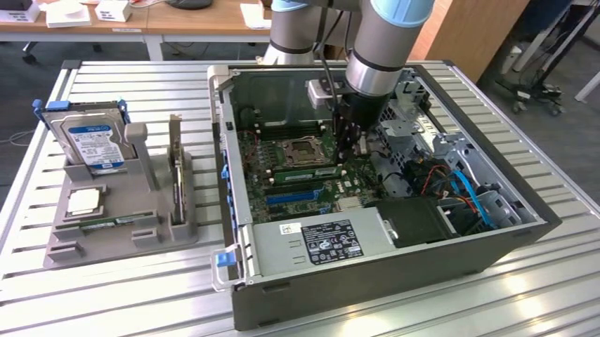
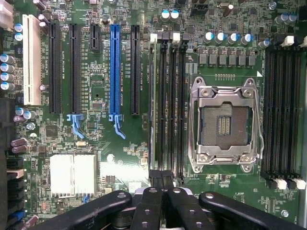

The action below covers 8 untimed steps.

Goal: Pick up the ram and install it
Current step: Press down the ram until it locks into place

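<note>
The ram (image 1: 305,170) stands on edge in a memory slot of the motherboard (image 1: 281,181). It shows as a thin green strip just on the near side of the CPU socket (image 1: 302,149), with the blue expansion slot (image 1: 295,194) nearer still. The gripper (image 1: 349,160) hangs at the strip's end toward the exterior view's right, its fingers pressed tight together. Whether the tips touch the ram cannot be told. In the wrist view the fingertips (image 2: 154,182) sit over one end of the bank of black slots beside the socket. All this lies inside the open computer case (image 1: 394,277) on a slatted metal table (image 1: 525,309). Well apart, toward the exterior view's left, a grey fixture (image 1: 122,242) holds a hard drive (image 1: 94,144) upright — and another thin green strip (image 1: 112,222) lying low in it.
</note>
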Available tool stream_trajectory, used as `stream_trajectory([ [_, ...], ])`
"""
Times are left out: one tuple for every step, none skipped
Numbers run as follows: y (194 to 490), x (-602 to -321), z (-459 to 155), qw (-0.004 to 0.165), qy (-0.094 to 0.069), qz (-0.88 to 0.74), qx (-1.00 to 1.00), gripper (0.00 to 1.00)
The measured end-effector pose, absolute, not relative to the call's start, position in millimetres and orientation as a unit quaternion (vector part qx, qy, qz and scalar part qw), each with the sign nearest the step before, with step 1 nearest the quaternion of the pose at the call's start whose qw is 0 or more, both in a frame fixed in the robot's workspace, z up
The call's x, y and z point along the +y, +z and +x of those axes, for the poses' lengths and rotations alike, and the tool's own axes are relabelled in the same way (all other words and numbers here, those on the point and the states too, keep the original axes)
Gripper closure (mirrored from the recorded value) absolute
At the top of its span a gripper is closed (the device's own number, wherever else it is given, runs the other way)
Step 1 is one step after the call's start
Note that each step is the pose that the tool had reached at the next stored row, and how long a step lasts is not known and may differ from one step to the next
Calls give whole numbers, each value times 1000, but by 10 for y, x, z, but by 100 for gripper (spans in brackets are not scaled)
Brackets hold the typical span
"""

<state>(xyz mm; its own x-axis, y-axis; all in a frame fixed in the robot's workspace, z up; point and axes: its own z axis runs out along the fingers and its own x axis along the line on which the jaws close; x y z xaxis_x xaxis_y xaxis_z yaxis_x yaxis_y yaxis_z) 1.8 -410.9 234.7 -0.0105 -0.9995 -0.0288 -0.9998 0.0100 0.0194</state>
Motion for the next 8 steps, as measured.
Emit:
stream_trajectory([
  [2347, -4109, 18, 3, 17, -703, 711, 90],
  [2347, -4109, 18, 3, 17, -703, 711, 90],
  [2347, -4109, 18, 3, 17, -703, 711, 90],
  [2346, -4109, 18, 3, 17, -703, 711, 90],
  [2344, -4110, 18, 4, 17, -703, 711, 90],
  [2340, -4111, 18, 4, 17, -703, 711, 90],
  [2339, -4112, 18, 4, 17, -703, 711, 90],
  [2340, -4112, 18, 3, 17, -703, 711, 90],
])
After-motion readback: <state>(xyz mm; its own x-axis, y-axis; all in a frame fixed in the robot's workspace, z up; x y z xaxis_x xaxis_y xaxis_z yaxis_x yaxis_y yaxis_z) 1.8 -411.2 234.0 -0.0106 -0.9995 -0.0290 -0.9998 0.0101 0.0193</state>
